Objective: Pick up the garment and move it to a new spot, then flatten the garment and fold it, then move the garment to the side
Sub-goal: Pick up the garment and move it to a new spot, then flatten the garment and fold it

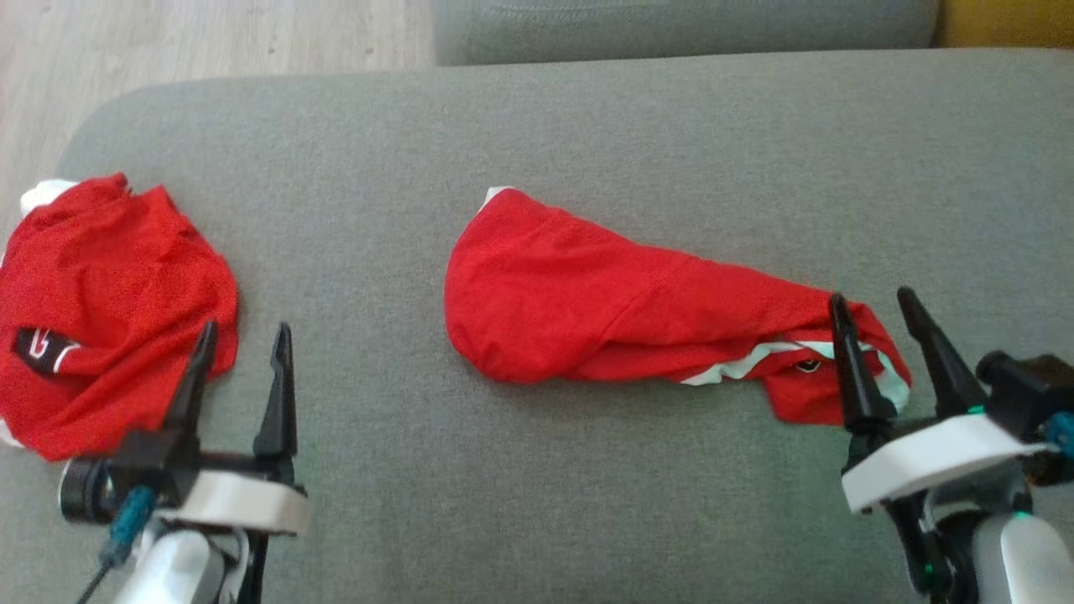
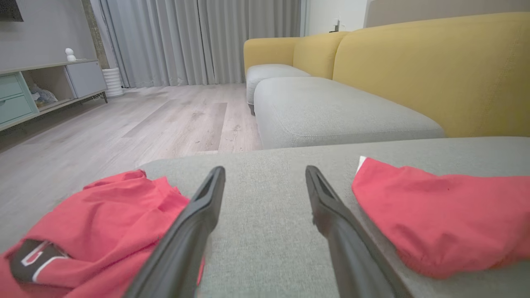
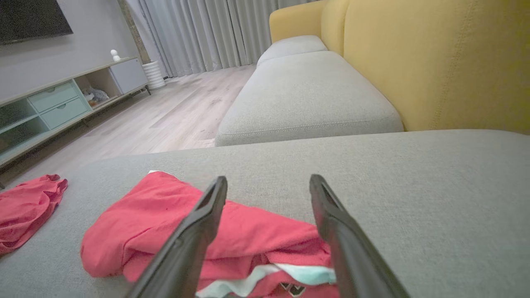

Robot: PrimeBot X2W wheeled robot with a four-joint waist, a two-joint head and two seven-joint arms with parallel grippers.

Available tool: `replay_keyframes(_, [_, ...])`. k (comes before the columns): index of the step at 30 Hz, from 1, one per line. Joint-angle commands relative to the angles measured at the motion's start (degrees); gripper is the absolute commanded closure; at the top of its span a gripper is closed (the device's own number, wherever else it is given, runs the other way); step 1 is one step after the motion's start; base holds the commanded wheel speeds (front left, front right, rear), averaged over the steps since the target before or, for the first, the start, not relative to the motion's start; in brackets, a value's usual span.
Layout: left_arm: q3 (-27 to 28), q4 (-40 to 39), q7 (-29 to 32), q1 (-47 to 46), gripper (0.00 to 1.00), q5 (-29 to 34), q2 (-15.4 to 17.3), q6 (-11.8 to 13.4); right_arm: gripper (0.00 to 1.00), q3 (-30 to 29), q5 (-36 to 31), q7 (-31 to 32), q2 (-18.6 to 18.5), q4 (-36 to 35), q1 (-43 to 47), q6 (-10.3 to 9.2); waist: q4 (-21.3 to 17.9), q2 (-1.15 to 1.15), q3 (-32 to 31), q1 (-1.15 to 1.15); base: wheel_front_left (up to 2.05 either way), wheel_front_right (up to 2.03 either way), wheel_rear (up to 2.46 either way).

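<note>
Head view: left gripper point(image 1: 245, 329), right gripper point(image 1: 870, 295) wide, empty; black patch point(image 1: 38, 348) on left garment point(image 1: 109, 277) reads G.

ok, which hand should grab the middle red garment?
Right, probably. The open right hand sits at the white-trimmed end of the middle garment; the left hand is beside the other red garment.

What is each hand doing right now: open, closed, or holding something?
Left hand: open, empty, beside the left red garment.
Right hand: open, empty, at the middle red garment's right end.

Bare cushion point(image 1: 352, 210) lies open between the left garment point(image 1: 109, 294) and middle garment point(image 1: 587, 310).
</note>
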Motion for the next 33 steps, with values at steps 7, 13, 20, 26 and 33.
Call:
replay_keyframes(7, [1.85, -3.40, 0.78, 2.80, 0.00, -0.35, 2.37, 2.29, 0.00, 1.40, -0.65, 0.95, -0.50, -2.84, 1.84, -0.04, -1.63, 0.00, -2.69, 0.00, 0.00, 0.00, 0.00])
replay_keyframes(13, [1.59, -4.34, 1.85, 5.40, 0.00, -0.78, 2.47, 3.49, 0.00, 2.47, -1.01, 1.81, -0.38, -3.71, 3.40, -0.04, -2.31, 0.00, -4.41, 0.00, 0.00, 0.00, 0.00])
replay_keyframes(20, [2.02, -4.61, 2.15, 7.11, 0.00, -1.75, 2.65, 4.24, 0.00, 3.33, -0.92, 2.65, -0.25, -4.70, 4.66, -0.04, -2.38, 0.00, -5.52, 0.00, 0.00, 0.00, 0.00])
replay_keyframes(26, [1.98, -5.09, 2.42, 7.29, 0.00, -1.99, 2.70, 4.66, 0.00, 3.46, -1.02, 2.96, -0.19, -5.30, 4.89, -0.04, -2.19, 0.00, -5.43, 0.00, 0.00, 0.00, 0.00])
replay_keyframes(33, [1.89, -4.80, 2.38, 7.18, 0.00, -2.29, 2.65, 4.82, 0.00, 3.68, -1.06, 3.04, -0.15, -5.52, 4.71, -0.04, -2.19, 0.00, -5.13, 0.00, 0.00, 0.00, 0.00])
